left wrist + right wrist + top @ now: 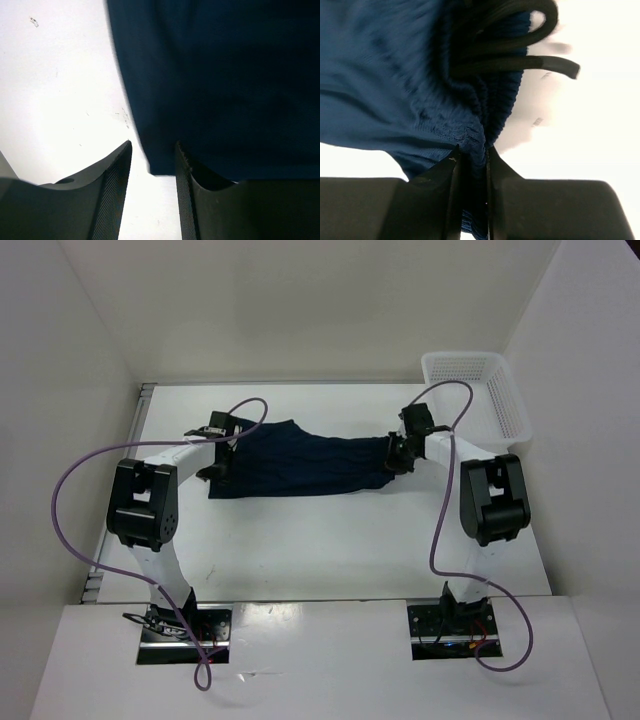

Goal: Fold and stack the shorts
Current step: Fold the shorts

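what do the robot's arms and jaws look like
Both the left arm and the right arm have white links with bulky black joint housings. A purple cable loops along each. The jaws are black, flat, tapering blades; on the left gripper their inner faces show a fine mesh texture.

One pair of dark navy shorts (300,465) is lying on the one white surface (320,550), and one white mesh basket (478,390) is sitting at about two o'clock from them. Two arms are reaching in from six o'clock, the left arm (145,505) and the right arm (490,498), each carrying one gripper, so the left gripper (152,150) and the right gripper (471,152) are making two. Two purple cables are trailing along the arms, one (70,490) looping out at nine o'clock and one (440,530) at three o'clock, and one black drawstring (520,62) is showing a single loop and a single loose end.
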`<state>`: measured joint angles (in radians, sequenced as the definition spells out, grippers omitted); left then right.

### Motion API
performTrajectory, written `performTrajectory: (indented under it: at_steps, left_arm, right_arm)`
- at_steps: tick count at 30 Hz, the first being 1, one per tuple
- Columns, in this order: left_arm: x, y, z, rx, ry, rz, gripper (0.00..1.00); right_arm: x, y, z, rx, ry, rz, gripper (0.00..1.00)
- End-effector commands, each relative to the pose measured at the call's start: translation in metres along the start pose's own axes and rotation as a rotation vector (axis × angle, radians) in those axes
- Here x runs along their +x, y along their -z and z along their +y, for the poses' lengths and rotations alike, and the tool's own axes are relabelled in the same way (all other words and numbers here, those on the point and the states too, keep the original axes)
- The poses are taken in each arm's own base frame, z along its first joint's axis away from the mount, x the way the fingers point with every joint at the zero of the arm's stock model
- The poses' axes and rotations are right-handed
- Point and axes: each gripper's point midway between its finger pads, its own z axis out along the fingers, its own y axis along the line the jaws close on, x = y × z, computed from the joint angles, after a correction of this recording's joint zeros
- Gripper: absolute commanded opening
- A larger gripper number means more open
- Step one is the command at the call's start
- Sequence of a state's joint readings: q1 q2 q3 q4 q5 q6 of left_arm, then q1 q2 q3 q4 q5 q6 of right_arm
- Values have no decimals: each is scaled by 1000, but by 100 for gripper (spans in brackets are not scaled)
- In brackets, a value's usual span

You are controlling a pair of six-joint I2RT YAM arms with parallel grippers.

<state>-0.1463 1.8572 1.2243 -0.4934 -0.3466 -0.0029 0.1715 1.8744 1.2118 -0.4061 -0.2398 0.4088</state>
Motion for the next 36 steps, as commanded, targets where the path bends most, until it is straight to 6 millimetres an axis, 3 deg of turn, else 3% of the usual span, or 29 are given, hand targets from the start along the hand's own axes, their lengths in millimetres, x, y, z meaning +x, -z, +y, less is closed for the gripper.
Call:
performTrajectory:
  at_steps: [1,7,11,13,17,22,26,29,32,36]
  left_arm:
    - [-12,7,8,-22,16,-44,47]
    - [-37,25,0,62,27,-96,49]
    - [-57,30,-29,119,-22,-129,52]
    - [-72,33,-54,152,-67,-154,54]
    - [-89,35,-119,276,-161,-178,55]
    - [-99,30,-169,343,-233,-193,59]
    - [-99,11,-187,338,-257,-173,59]
    - [-98,-4,-180,268,-257,-156,46]
    - [-94,-12,-178,246,-260,-144,33]
    - [-100,-19,-183,247,-255,-159,16]
  right_arm:
    - [-52,53,-4,60,137,-167,0]
    - [-113,116,-14,123,241,-361,0]
    - [-136,146,-17,145,258,-461,0]
    - [-146,153,-28,180,277,-490,0]
    - [-156,161,-26,194,321,-518,0]
    - [-174,171,-28,245,361,-558,0]
    - [-181,165,-10,288,443,-570,0]
    - [-178,159,13,304,506,-578,0]
    - [-164,147,31,286,521,-549,0]
    - [-130,120,60,250,573,-482,0]
